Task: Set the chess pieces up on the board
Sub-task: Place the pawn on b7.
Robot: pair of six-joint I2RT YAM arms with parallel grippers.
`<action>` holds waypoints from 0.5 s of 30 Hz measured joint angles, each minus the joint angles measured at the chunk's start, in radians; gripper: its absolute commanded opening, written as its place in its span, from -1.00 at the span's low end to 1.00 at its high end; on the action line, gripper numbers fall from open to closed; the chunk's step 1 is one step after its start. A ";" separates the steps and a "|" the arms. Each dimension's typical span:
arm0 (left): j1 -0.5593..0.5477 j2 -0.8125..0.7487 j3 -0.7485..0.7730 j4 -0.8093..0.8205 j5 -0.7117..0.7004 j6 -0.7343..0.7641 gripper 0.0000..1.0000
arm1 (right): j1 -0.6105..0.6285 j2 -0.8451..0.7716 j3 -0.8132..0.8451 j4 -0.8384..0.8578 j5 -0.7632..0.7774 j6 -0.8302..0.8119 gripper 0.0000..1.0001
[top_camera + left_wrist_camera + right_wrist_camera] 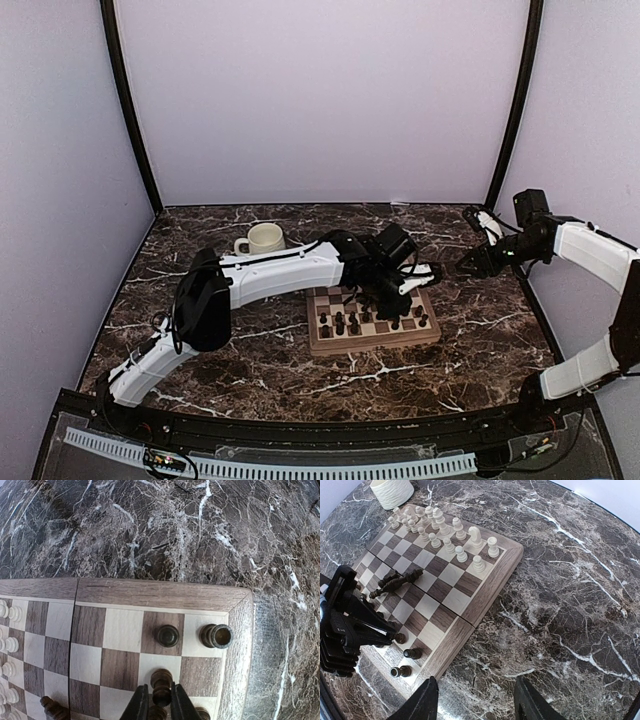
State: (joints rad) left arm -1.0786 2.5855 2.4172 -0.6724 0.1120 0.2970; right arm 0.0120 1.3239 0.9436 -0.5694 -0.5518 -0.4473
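A dark brown marble tabletop [250, 370], veined with white and glossy enough to catch a pale sheen, forms the floor of a small enclosure under soft, even light. Plain lilac-white panels close it in: a back wall [320, 90] straight ahead, with a left wall [50, 200] and a right wall [590, 120] to either side. A thin black left pole [130, 110] and right pole [515, 100] rise along the rear corners where the panels meet. Along the near edge runs a black rail [300, 430], with a white slotted strip [300, 467] just in front of it.
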 measured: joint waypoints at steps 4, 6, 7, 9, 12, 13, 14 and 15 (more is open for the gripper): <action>-0.001 0.001 0.000 0.000 -0.002 0.006 -0.40 | 0.000 0.000 0.000 0.000 -0.003 0.000 0.07; -0.002 0.001 0.000 0.000 -0.006 0.006 -0.33 | 0.000 0.000 0.000 -0.001 -0.003 0.000 0.07; -0.003 0.001 0.000 0.001 -0.007 0.006 -0.31 | 0.000 0.000 0.000 -0.001 -0.004 0.000 0.07; -0.003 0.001 0.000 0.002 -0.012 0.006 -0.26 | 0.000 0.000 0.000 -0.002 -0.006 0.000 0.07; -0.003 0.001 0.000 0.006 -0.024 0.006 -0.23 | 0.000 0.000 0.000 -0.003 -0.006 0.000 0.07; -0.003 0.001 0.000 0.008 -0.028 0.006 -0.23 | 0.000 0.000 0.000 -0.003 -0.006 0.000 0.07; -0.003 0.001 0.000 0.011 -0.032 0.006 -0.23 | 0.000 0.000 0.000 -0.003 -0.006 0.000 0.06; -0.003 0.001 0.000 0.014 -0.039 0.003 -0.23 | 0.000 0.000 0.000 -0.003 -0.006 0.000 0.07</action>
State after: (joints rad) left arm -1.0817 2.5862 2.4176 -0.6582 0.0734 0.3004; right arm 0.0120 1.3239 0.9436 -0.5724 -0.5583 -0.4477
